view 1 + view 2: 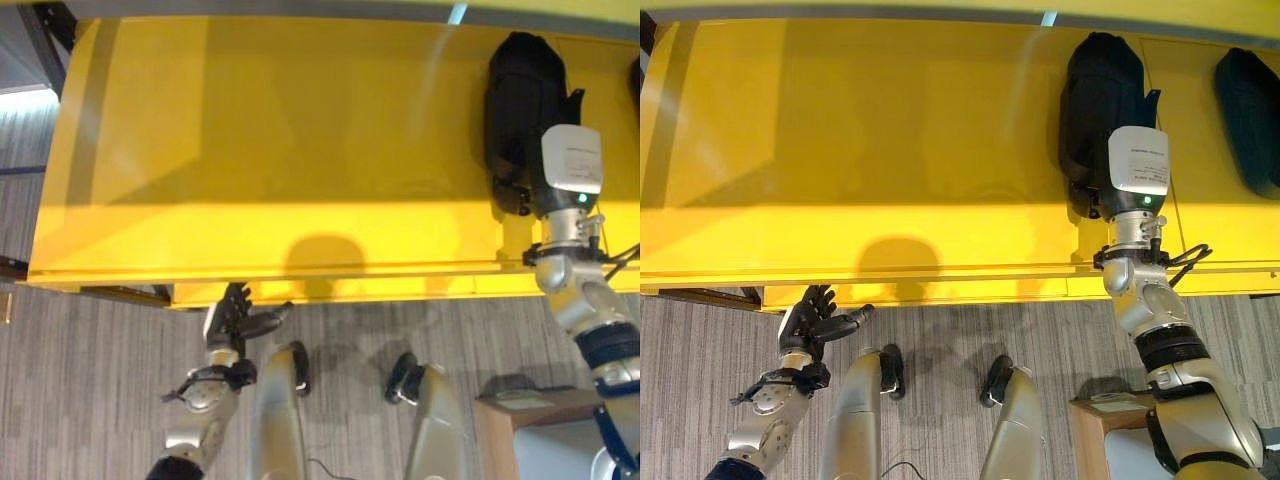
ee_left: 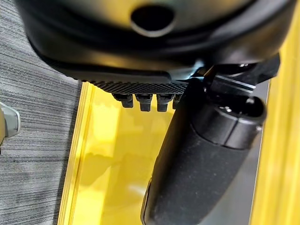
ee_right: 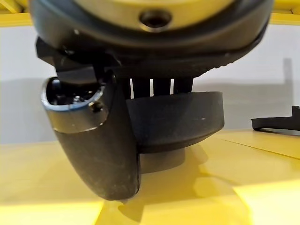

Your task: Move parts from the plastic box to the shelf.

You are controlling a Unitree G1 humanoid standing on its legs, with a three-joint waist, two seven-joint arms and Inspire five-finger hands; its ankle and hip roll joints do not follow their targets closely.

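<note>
across the upper two thirds of both eye views: yellow shelf (image 1: 260, 150), flat and broad, its front edge running left to right just above the grey floor (image 1: 90, 380). the shelf's whole left and centre lie bare and open.

upper right of the frame: black part (image 1: 1095, 100) lying on the shelf, right hand (image 1: 1092, 190) on its near end. right wrist view shows the fingers (image 3: 161, 86) over the top of the dark part and the thumb (image 3: 101, 140) down its side, so the hand is wrapped on it, with the part's underside close above the yellow surface; contact with the shelf unclear.

far right edge of the right eye view: second black part (image 1: 1248, 115) on the shelf, apart from the first.

lower left: left hand (image 1: 235, 320) just below the shelf's front edge, fingers loosely spread, holding nothing.

lower right corner: brown box corner (image 1: 530, 410), on the floor side of the shelf edge.
</note>
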